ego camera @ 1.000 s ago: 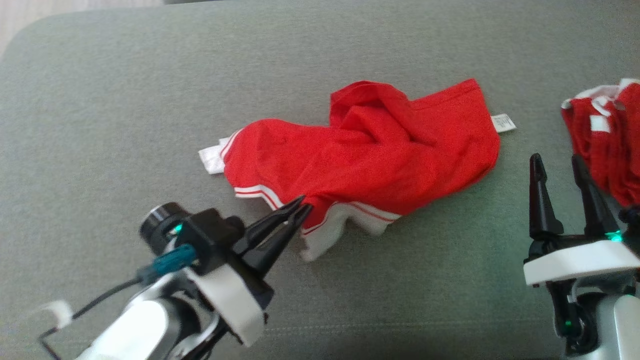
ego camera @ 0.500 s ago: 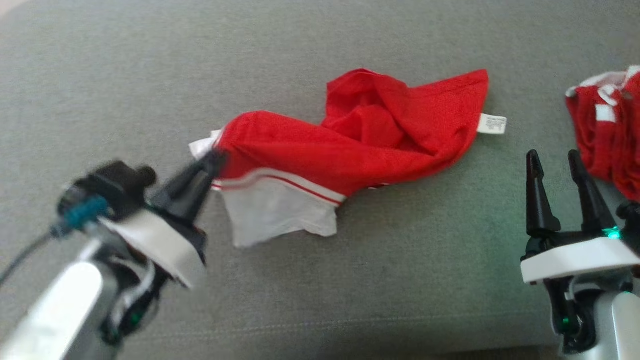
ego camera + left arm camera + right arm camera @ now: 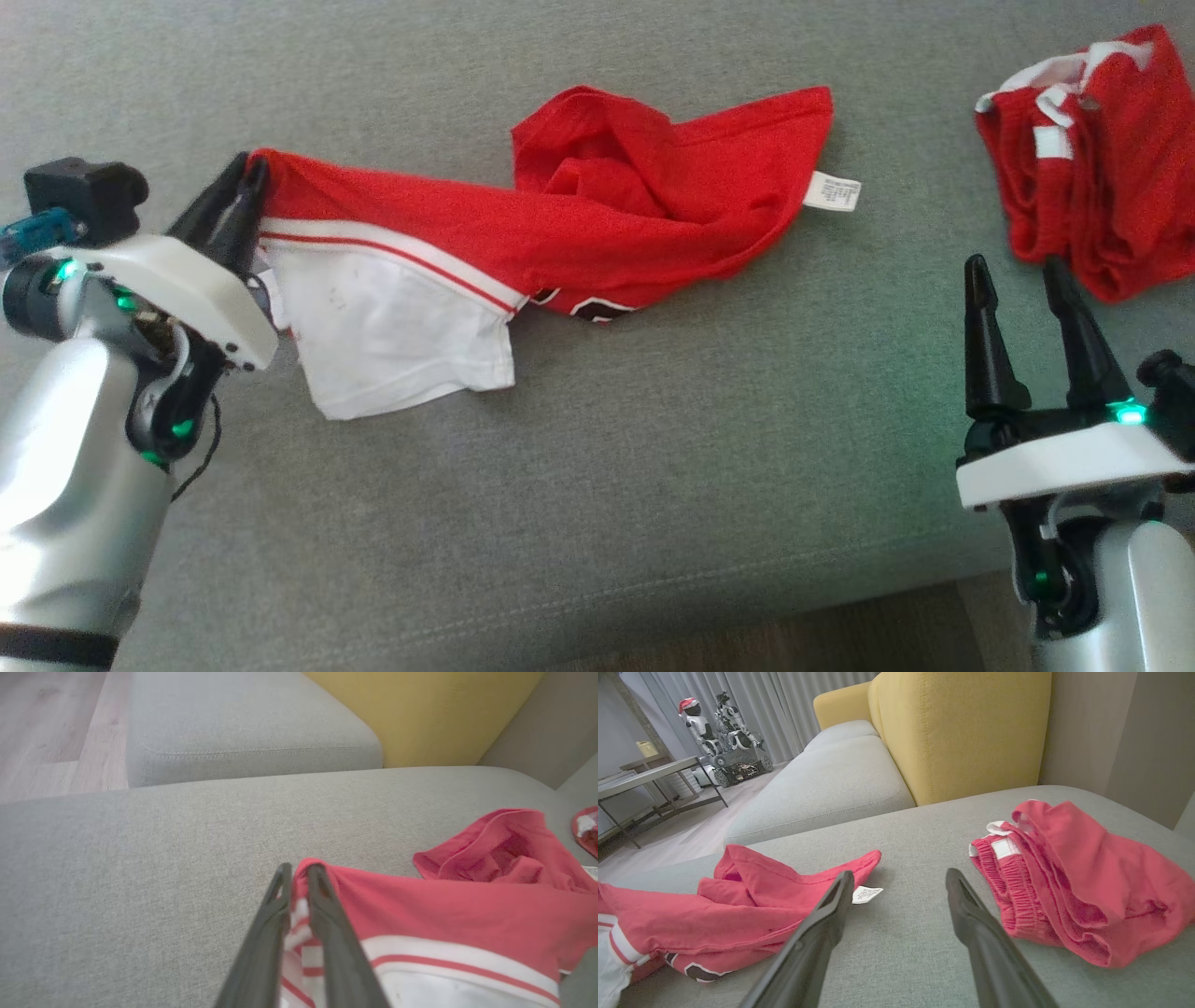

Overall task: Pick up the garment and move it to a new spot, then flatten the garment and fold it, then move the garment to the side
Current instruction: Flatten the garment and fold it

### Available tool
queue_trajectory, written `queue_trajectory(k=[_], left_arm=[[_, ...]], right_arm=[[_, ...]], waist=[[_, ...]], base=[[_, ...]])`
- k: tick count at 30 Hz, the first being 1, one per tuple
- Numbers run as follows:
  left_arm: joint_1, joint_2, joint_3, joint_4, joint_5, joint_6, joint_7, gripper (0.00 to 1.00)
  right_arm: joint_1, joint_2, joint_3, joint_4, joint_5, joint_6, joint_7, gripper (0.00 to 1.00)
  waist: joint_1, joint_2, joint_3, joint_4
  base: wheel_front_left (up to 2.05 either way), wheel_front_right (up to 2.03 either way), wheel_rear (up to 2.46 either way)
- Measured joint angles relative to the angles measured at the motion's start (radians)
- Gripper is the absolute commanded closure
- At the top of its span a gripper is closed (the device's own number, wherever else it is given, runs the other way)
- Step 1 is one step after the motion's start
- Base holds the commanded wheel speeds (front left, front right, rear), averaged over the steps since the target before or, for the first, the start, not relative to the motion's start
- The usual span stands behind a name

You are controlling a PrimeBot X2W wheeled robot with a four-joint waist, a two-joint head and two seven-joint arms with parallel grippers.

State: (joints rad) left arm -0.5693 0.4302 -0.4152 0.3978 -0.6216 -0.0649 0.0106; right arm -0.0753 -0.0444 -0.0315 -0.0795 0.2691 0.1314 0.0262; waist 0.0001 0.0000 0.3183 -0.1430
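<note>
The left end effector (image 3: 245,177) is pinching the garment (image 3: 607,219) at its striped corner, holding that end taut over the grey sofa cushion (image 3: 653,448), while the far end is lying bunched mid-cushion. The right end effector (image 3: 1015,271) is hovering with fingers spread, apart from the cloth. Bare cushion is lying open toward the front edge. A second red garment (image 3: 1092,159) is crowding the right side, so flattening probably belongs centre-left.

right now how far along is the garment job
Early. Done: the left gripper has its fingers closed on an edge of the red and white garment. In hand: the move, with the cloth stretched out but bunched on the grey cushion. Left: flattening, folding and setting aside. The right gripper is open and empty.
</note>
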Motion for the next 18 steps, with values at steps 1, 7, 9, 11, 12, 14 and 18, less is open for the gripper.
queue_trajectory(k=[1, 7, 9, 11, 12, 14, 18], left_arm=[[-0.012, -0.006, 0.000, 0.036, -0.003, -0.008, -0.005, 0.00], [-0.025, -0.048, 0.011, 0.147, -0.046, -0.024, -0.060, 0.00], [-0.013, -0.055, 0.022, 0.150, -0.052, -0.011, -0.089, 0.00], [0.021, -0.057, 0.042, 0.132, -0.056, 0.014, -0.129, 0.00], [0.046, -0.057, 0.049, 0.118, -0.056, 0.030, -0.148, 0.00], [0.106, -0.059, 0.064, 0.086, -0.059, 0.059, -0.183, 0.00], [0.238, -0.069, 0.086, -0.011, -0.054, 0.132, -0.232, 0.00]], right_arm=[[0.000, 0.000, 0.002, 0.004, 0.003, 0.000, 0.000, 0.00], [0.000, 0.000, 0.002, 0.016, 0.002, 0.000, -0.009, 0.00], [0.001, 0.000, 0.003, 0.016, -0.005, 0.000, -0.009, 0.00], [0.001, 0.000, 0.005, 0.016, -0.014, 0.000, -0.009, 0.00], [0.002, 0.000, 0.005, 0.016, -0.017, 0.000, -0.008, 0.00], [0.004, 0.000, 0.005, 0.015, -0.026, 0.000, -0.007, 0.00], [0.005, 0.000, 0.003, 0.013, -0.044, 0.000, 0.002, 0.00]], waist=[[0.0000, 0.0000, 0.002, -0.006], [0.0000, 0.0000, -0.017, -0.017], [0.0000, 0.0000, -0.029, -0.012], [0.0000, 0.0000, -0.041, -0.005], [0.0000, 0.0000, -0.047, 0.000], [0.0000, 0.0000, -0.059, 0.012], [0.0000, 0.0000, -0.085, 0.038]], base=[[0.00, 0.00, 0.00], [0.00, 0.00, 0.00], [0.00, 0.00, 0.00], [0.00, 0.00, 0.00], [0.00, 0.00, 0.00], [0.00, 0.00, 0.00], [0.00, 0.00, 0.00]])
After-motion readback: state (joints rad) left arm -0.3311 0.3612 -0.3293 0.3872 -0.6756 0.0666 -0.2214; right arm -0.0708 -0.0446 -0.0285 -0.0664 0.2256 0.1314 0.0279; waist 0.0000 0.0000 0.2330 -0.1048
